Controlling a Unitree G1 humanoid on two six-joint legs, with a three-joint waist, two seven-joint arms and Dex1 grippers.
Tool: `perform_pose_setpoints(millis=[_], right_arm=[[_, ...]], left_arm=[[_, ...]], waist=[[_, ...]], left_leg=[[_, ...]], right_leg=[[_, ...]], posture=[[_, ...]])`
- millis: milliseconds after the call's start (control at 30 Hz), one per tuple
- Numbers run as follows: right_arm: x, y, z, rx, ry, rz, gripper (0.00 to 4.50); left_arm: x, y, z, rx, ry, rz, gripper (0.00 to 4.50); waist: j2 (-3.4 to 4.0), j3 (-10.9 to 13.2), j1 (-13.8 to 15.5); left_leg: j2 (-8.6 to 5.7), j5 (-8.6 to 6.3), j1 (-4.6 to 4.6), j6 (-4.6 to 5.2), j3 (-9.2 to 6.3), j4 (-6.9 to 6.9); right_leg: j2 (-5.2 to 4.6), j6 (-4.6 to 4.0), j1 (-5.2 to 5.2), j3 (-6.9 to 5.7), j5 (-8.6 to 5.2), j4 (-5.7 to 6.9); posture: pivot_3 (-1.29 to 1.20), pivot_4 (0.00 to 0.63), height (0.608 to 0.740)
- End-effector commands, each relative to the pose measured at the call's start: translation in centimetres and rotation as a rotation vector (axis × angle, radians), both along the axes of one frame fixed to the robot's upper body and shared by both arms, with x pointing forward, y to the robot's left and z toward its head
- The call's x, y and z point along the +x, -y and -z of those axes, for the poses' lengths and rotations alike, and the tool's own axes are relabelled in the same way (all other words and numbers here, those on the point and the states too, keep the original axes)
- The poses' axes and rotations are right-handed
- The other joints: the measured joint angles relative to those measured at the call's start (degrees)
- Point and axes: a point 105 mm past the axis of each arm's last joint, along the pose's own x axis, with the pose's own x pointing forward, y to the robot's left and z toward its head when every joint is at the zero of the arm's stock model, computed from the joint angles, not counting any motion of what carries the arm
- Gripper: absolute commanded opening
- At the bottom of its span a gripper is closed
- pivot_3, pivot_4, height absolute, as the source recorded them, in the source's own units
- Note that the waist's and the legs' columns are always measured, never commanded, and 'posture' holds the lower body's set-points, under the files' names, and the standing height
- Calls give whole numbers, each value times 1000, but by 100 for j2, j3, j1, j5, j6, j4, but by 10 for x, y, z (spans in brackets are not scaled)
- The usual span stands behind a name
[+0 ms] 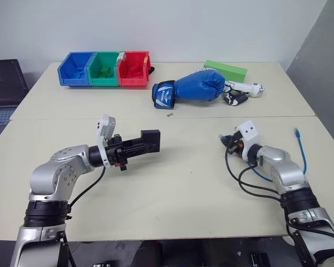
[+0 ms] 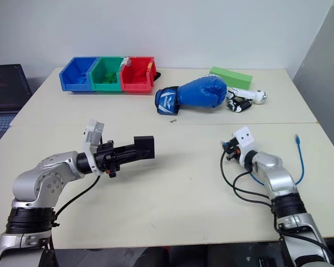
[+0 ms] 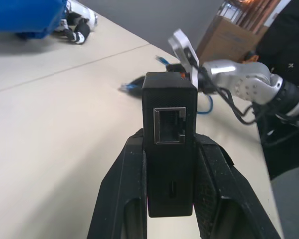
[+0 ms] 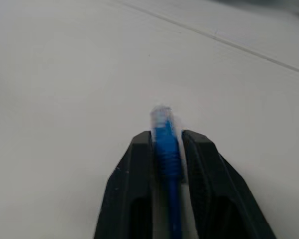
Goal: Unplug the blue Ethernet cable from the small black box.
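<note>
Since the box [image 3: 168, 149], pinched in your left gripper [image 3: 169, 219], shows an empty port, unplugging looks done; your right gripper [image 4: 167, 144] pinches the cable [image 4: 165, 144] plug, so lay it down.

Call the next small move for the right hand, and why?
Probably lower it and let go. The blue Ethernet cable plug is already out, pinched in the right hand; the small black box, clamped in the left hand, shows an empty port.

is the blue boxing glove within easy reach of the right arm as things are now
Probably not right away: the right gripper is shut on the blue Ethernet cable. Bare tabletop lies between it and the boxing glove, which sits farther back.
</note>
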Motion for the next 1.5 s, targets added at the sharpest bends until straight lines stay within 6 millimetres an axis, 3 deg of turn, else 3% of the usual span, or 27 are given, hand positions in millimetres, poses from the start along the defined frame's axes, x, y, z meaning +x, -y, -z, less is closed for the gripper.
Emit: perform_pose_setpoints(millis=[33,133,233,333,433,633,933,967,1333,1500], right_arm=[[0,4,-23,21,66,-23,2023],[-11,0,-37,46,78,-111,2731],[-41,-23,-64,63,98,-335,3420],[-69,-48,-81,43,96,-511,3420],[-83,-71,-87,-5,105,-603,3420],[-81,-105,-93,-28,107,-620,3420],[-70,-109,-90,-45,100,-577,3420],[-70,-109,-91,-42,101,-575,3457],[-73,-102,-92,-37,105,-559,3457],[-82,-91,-93,-16,84,-560,3457]], left_arm=[[13,-7,-9,14,92,-93,794],[27,-14,-10,19,138,-203,794],[46,-27,-7,43,188,-385,794],[55,-35,-2,39,227,-485,794],[66,-54,9,100,308,-648,794],[77,-86,37,214,386,-895,794],[78,-101,72,174,251,-981,794],[78,-102,73,160,239,-976,1494],[54,-109,61,177,234,-949,3798],[26,-113,54,298,150,-887,3899]], waist=[[0,0,9],[1,0,20],[1,1,35],[-1,-1,15],[0,0,6],[0,0,16],[-6,-4,61],[-6,-4,50],[-6,-4,9],[-6,-4,7]], left_leg=[[-1,0,0,0,0,0],[-1,0,0,0,-1,1],[-2,-1,-1,1,-5,1],[-2,-1,-4,2,-9,0],[1,-1,-3,2,-10,0],[-1,-1,-2,1,-15,3],[-20,13,-74,-22,-21,34],[-20,12,-74,-22,-19,37],[-12,0,-72,1,-23,68],[-5,-1,-75,1,-28,66]], right_leg=[[-1,0,0,0,0,0],[-1,0,1,-1,0,0],[-3,0,4,-5,0,-3],[-3,0,5,-7,0,-8],[-3,0,6,-6,0,-14],[-5,0,5,-10,1,-11],[-24,2,-47,-28,2,0],[-25,2,-49,-26,2,8],[-13,1,-58,-20,2,58],[-14,1,-61,-17,2,58]], posture=[[0,150,740],[0,150,740],[0,150,740],[0,150,740],[0,150,740],[0,150,740],[0,150,740],[0,150,740],[0,150,740],[0,150,740]])
